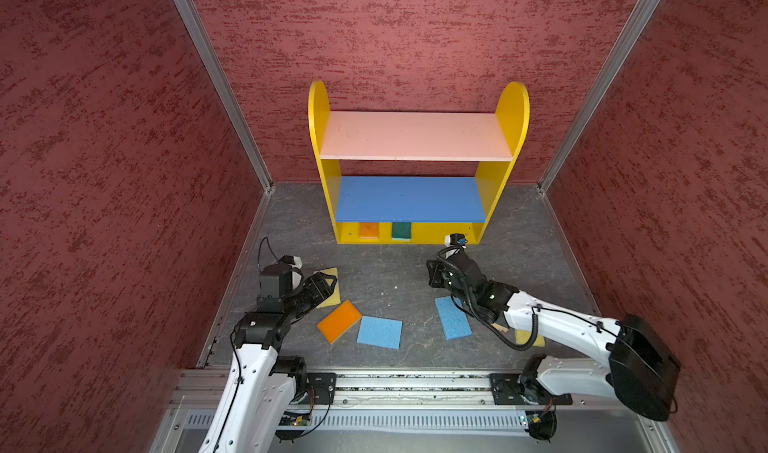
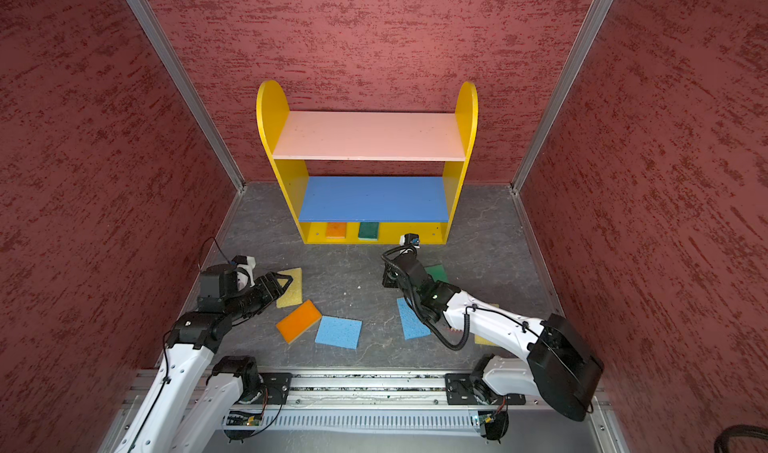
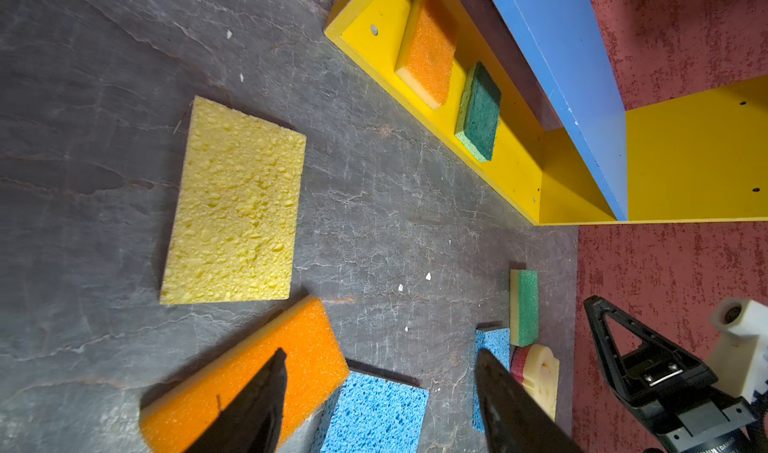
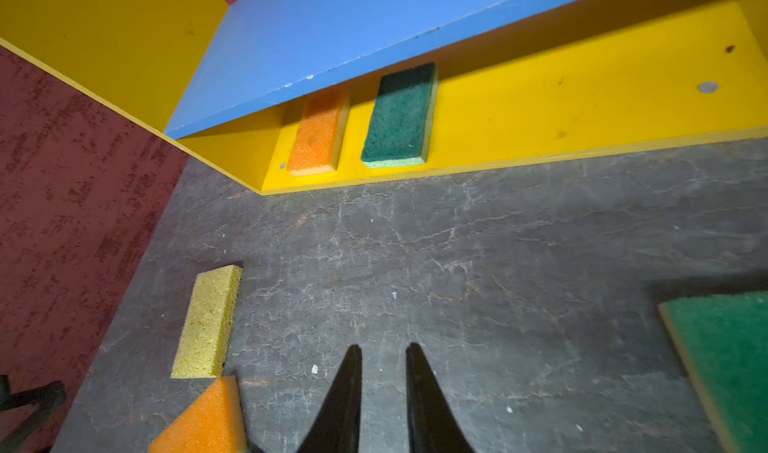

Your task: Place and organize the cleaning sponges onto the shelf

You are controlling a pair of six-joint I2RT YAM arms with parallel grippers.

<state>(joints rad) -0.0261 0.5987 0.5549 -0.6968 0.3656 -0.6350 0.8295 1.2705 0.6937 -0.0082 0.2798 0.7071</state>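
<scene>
Blue porous rectangular sponge (image 1: 379, 332) lies flat on the grey stone-look floor (image 1: 390, 272), furthest out in front of the three-tier shelf with yellow round-topped side panels (image 1: 318, 114), opposite its left half. Orange-topped foam sponge with a yellow base (image 1: 339, 320) just beside it, nearer the shelf's left end. Second blue porous sponge (image 1: 451, 320) opposite the shelf's right half, partly under the white right arm (image 1: 552, 318). Yellow sponge edge (image 1: 527, 338) shows from under that arm, past the shelf's right end. Round yellow sponge with a red rim (image 3: 538, 376) shows clearly only from the left wrist, next to the second blue one.

Left gripper (image 3: 382, 359): jaws spread wide, nothing between them. In both top views it overlaps the pale yellow porous sponge (image 3: 235, 206) in front of the shelf's left end; contact can't tell.

Right gripper (image 4: 384, 347): fingers slightly parted, narrow gap, nothing in it, over bare floor short of the shelf's right half, tips aimed at the shelf. Green-topped sponge with a yellow base (image 2: 436, 272) flat just beside it, toward the shelf's right end.

Shelf stands at the red back wall (image 1: 415, 35). Its yellow bottom board (image 4: 540, 110) carries a second orange-topped sponge (image 1: 369, 230) and a dark green scrub sponge (image 1: 401, 230), flat, side by side, gap between, both in the left half.
</scene>
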